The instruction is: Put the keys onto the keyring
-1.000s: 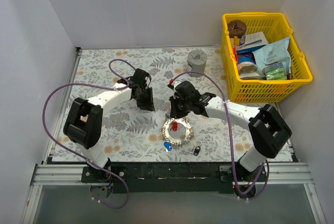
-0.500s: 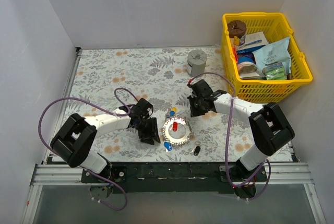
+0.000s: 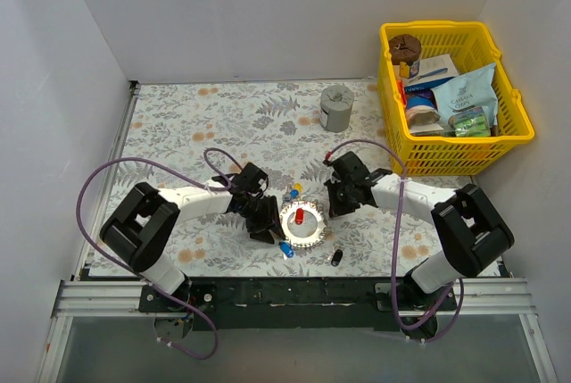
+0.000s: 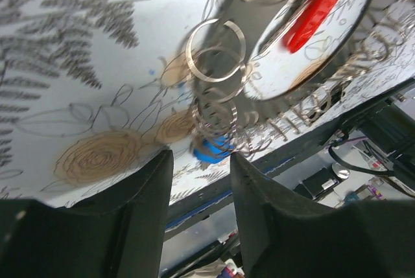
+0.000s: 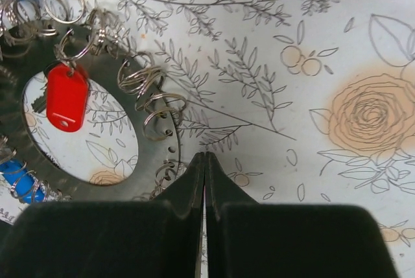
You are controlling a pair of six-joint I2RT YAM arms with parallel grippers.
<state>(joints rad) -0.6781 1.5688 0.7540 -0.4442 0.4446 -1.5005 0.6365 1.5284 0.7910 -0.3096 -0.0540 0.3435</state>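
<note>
Near the table's front edge, the keyring (image 3: 316, 225) lies flat, the left gripper (image 3: 266, 224) at its left rim with jaws spread and the right gripper (image 3: 335, 203) just to its right, fingers pressed together on nothing. To seize the ring well, the left gripper would best straddle only the thin rim and close gently, lest it skid. The red-headed key (image 3: 300, 217) inside the hole lies with its long axis roughly near-to-far, blade end unclear.

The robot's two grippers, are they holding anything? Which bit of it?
Nothing is held. The right gripper is shut and empty, beside the rim of the keyring. The left gripper is open, with the keyring just past its fingertips.
</note>
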